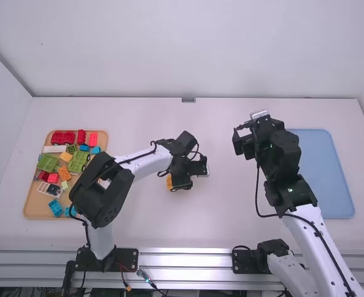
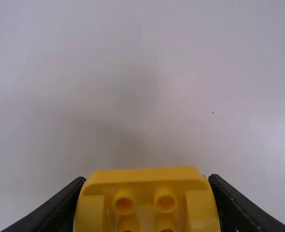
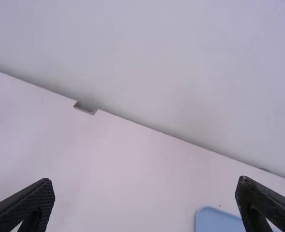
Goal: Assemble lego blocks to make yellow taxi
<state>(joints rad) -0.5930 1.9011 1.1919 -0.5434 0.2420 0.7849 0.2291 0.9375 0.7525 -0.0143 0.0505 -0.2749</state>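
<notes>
Over the middle of the table, left of centre, hangs my left gripper (image 1: pixel 191 176), and an orange-yellow block (image 1: pixel 169 181) shows at its side. In the left wrist view my left gripper (image 2: pixel 147 181) is shut on a wide yellow block (image 2: pixel 147 175), one finger at each end, with hollow round tubes facing the camera. My right gripper (image 1: pixel 242 137) is raised to the right of the table's middle, and in the right wrist view the same gripper (image 3: pixel 145 186) stands wide open with nothing between its fingers. Part of the left gripper's surroundings is hidden by its own body.
At the far left a wooden tray (image 1: pixel 33 209) holds several red, green, blue, orange and white blocks, partly behind the left arm. A blue tray (image 1: pixel 330 179) lies at the right beside the right arm. A wall (image 1: pixel 188 49) rises behind the table.
</notes>
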